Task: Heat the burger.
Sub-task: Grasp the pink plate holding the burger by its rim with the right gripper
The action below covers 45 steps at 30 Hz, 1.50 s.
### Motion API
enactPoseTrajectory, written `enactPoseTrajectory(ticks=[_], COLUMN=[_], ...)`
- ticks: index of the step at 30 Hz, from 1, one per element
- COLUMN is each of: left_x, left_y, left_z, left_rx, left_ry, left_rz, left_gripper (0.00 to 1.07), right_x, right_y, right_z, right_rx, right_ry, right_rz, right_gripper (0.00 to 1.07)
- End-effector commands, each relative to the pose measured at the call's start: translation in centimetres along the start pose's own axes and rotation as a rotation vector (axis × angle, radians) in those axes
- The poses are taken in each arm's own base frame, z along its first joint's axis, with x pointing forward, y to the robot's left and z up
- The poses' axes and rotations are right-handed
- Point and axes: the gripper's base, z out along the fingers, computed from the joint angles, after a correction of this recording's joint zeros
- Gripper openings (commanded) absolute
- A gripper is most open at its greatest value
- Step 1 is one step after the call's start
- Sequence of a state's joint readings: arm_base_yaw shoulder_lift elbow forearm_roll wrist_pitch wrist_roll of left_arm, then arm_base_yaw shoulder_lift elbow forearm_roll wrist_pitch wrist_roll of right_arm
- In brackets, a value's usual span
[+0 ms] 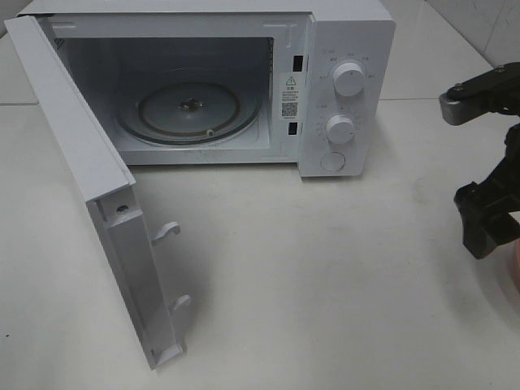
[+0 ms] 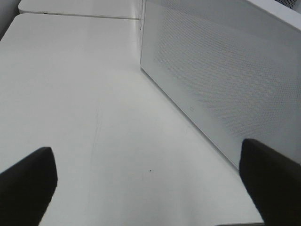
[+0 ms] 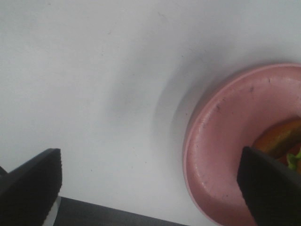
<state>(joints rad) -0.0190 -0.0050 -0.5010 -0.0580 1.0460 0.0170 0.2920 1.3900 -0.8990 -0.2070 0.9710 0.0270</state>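
Left tool (image 2: 150, 193) gapes empty beside the microwave (image 2: 211, 70), whose open door (image 1: 130, 268) bares the glass turntable (image 1: 188, 110). Right tool (image 3: 150, 188) hangs spread wide, empty, over the surface (image 3: 94, 70) and the rim of the pink plate (image 3: 216, 141). Likely best: pinch that rim squarely, carry level. The burger (image 3: 280, 139) sits on the plate, mostly hidden; no long axis or facing is readable.

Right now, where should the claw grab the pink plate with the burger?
Probably the raised rim of the pink plate, on the bare stretch beside the burger. Bring the right claw down from above, one finger inside, one outside: the rim stands up thin and nothing blocks it.
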Motion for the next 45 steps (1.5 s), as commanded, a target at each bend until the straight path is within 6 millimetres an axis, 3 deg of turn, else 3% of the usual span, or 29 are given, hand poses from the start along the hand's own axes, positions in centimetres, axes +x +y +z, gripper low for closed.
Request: enactPoseTrajectory(ticks=[1, 7, 16, 29, 45], left_x=[0.2, 0.2, 0.2, 0.2, 0.2], left_y=[0.0, 0.0, 0.0, 0.0, 0.0], left_z=[-0.2, -0.2, -0.2, -0.2, -0.2], left_rx=[0.004, 0.004, 0.004, 0.004, 0.004], left_ry=[-0.029, -0.029, -0.029, -0.029, -0.029], left_rz=[0.005, 0.005, 0.005, 0.005, 0.005], left_gripper=[0.98, 0.98, 0.98, 0.98, 0.98], right_x=[0.6, 1.2, 1.4, 3.0, 1.8], right_y=[-1.8, -4.2, -5.9, -5.6, -5.7], right_z=[0.2, 0.6, 0.9, 4.7, 9.4], right_rx=[0.017, 0.026, 0.037, 0.008, -0.018], right_ry=[0.036, 0.045, 0.011, -0.054, 0.011], right_rz=[0.055, 0.147, 0.216, 0.264, 0.281], right_gripper=[0.98, 0.95, 0.92, 0.88, 0.86])
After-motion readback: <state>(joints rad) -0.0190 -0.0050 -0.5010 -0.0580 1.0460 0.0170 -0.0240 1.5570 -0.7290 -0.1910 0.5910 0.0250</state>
